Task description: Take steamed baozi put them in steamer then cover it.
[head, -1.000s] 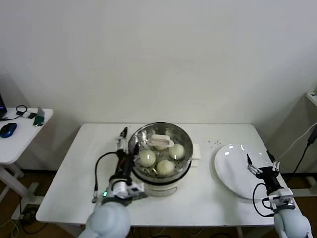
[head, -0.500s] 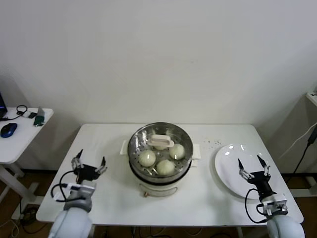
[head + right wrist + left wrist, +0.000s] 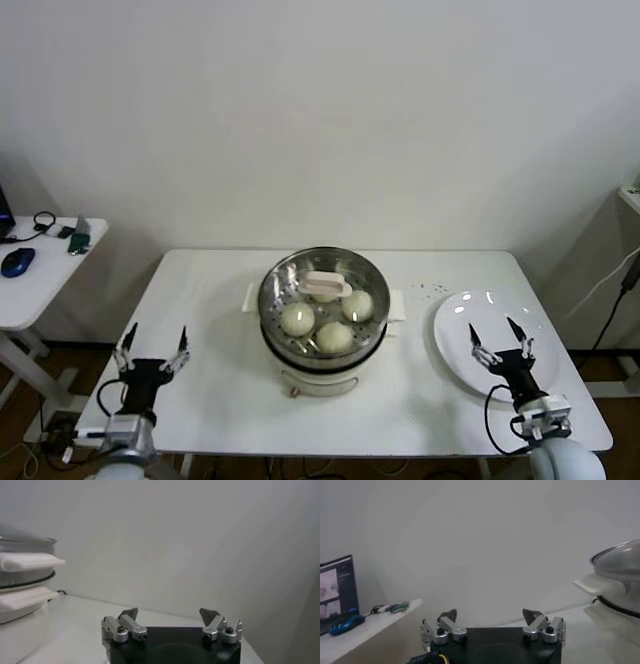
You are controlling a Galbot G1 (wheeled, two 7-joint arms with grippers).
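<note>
Baozi (image 3: 318,322) sit in the steamer (image 3: 322,318) mid-worktop, cover (image 3: 322,290) on. Left gripper (image 3: 152,351) has pulled back to 8 o'clock, right gripper (image 3: 500,343) to 4 o'clock, fingers wide, holding nothing. The job looks done.

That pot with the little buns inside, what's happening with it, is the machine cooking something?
Nothing is being handled right now. The steamer sits mid-table with the buns inside and the glass cover on top. The left end effector is near the table's left front edge, the right end effector over the empty white plate; both are open and hold nothing.
</note>
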